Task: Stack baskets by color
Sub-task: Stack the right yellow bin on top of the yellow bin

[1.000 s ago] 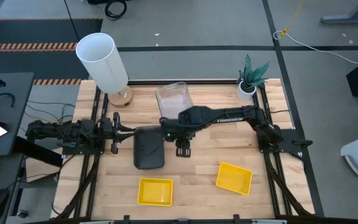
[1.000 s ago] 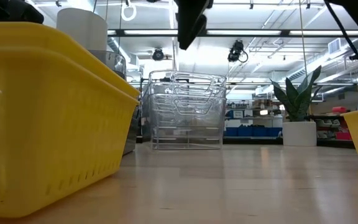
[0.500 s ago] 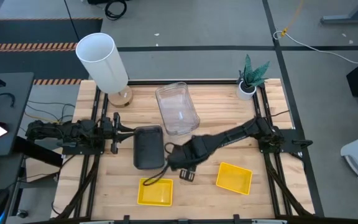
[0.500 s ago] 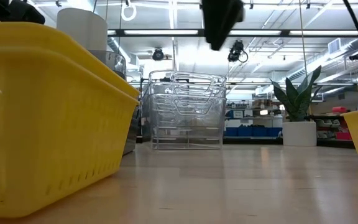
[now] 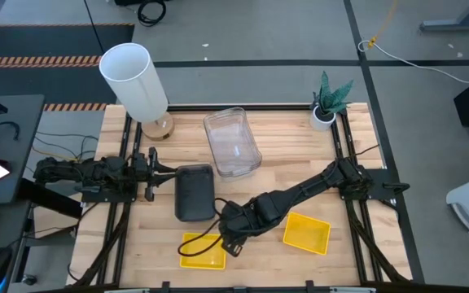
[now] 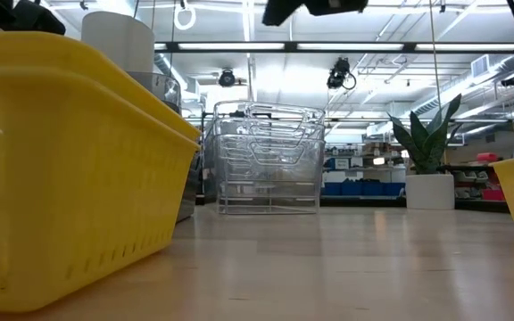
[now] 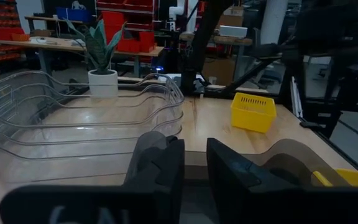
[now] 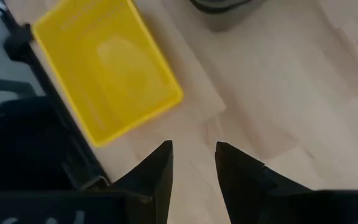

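Two yellow baskets sit flat on the table near its front edge, one at the near left (image 5: 203,251) (image 8: 107,68) and one farther right (image 5: 307,233). A dark grey stack (image 5: 195,193) lies mid-table, and a clear stack (image 5: 232,142) (image 6: 266,160) behind it. My right gripper (image 5: 228,242) (image 8: 193,155) hovers open over the bare wood beside the near-left yellow basket's far right corner, pointing steeply down, with nothing between its fingers. My left gripper (image 5: 155,171) (image 7: 194,158) rests level at the table's left edge beside the grey stack, with a narrow gap between its fingers.
A tall white cylinder (image 5: 134,79) stands at the far left corner and a small potted plant (image 5: 326,104) at the far right. Bare wood lies between the two yellow baskets and right of the clear stack. Black rails (image 5: 344,155) line the table's sides.
My right gripper has swung from above the grey stack's right edge toward the table's near edge, sinking a little and rolling its wrist. It now hangs by the near-left yellow basket. The clear stack, half hidden under the arm before, shows whole. No basket has moved.
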